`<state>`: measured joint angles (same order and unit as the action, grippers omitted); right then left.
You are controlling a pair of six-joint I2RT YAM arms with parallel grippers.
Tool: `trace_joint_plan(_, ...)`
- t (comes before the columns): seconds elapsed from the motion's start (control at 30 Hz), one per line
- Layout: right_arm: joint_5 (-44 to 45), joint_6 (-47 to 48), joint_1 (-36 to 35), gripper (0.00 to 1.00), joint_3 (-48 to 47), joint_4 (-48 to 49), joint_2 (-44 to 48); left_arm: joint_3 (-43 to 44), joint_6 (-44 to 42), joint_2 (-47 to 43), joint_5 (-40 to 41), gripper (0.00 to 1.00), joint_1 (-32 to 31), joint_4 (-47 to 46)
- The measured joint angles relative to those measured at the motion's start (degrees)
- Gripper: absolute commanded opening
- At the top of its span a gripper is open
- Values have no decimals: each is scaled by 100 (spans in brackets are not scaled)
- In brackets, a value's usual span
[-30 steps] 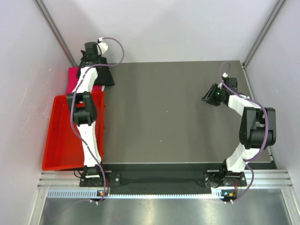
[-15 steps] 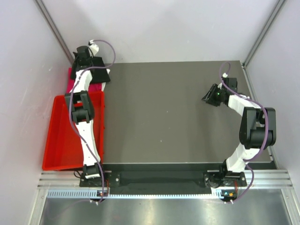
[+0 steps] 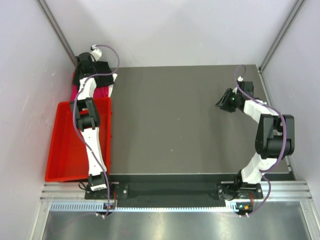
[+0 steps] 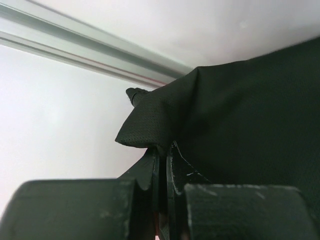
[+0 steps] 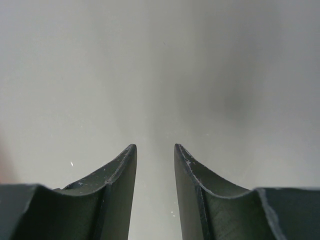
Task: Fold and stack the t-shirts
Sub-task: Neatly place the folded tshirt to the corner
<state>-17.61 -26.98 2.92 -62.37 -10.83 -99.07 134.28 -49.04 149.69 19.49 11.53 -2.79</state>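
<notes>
Left gripper (image 4: 162,160), clenched on black t-shirt (image 4: 240,125) at far left, prob. needed to lay it square over pink t-shirt (image 3: 102,91); right gripper (image 5: 155,150) hung parted, empty.

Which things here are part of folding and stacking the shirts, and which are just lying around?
Part of the job:
- black t-shirt, pinched in the shut left pincer
- magenta t-shirt, past the far end of the tray

Just lying about:
- red tray, left of the table
- right pincer, open and holding nothing, idle over the bare table
</notes>
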Motion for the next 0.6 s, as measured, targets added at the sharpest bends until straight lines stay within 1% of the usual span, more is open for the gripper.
trace_joint_plan(0.03, 2, 0, 0, 37, 0, -9, 0, 35, -2, 11, -15, 4, -2, -70)
trace_joint_plan(0.07, 4, 0, 0, 38, 0, -15, 0, 74, -13, 28, -13, 17, -2, -122)
trace_joint_plan(0.13, 4, 11, 0, 39, -2, -33, 0, 184, -79, 105, 9, 55, -4, -334)
trace_joint_plan(0.2, 4, 39, 0, 39, -2, -66, 0, 271, -96, 186, 111, 59, -4, -501)
trace_joint_plan(0.37, -2, 46, 0, 39, -2, -92, 2, 177, -76, 186, 313, 61, 0, -719)
trace_joint_plan(0.43, -7, 44, 0, 39, 0, -92, 0, -120, -33, 52, 306, 61, -7, -758)
trace_joint_plan(0.53, -46, 42, 0, 39, 2, -83, 7, -813, 144, -334, 188, 61, -74, -592)
trace_joint_plan(0.6, -63, 42, 0, 39, 7, -79, 24, -1346, 321, -739, -107, 59, -131, -214)
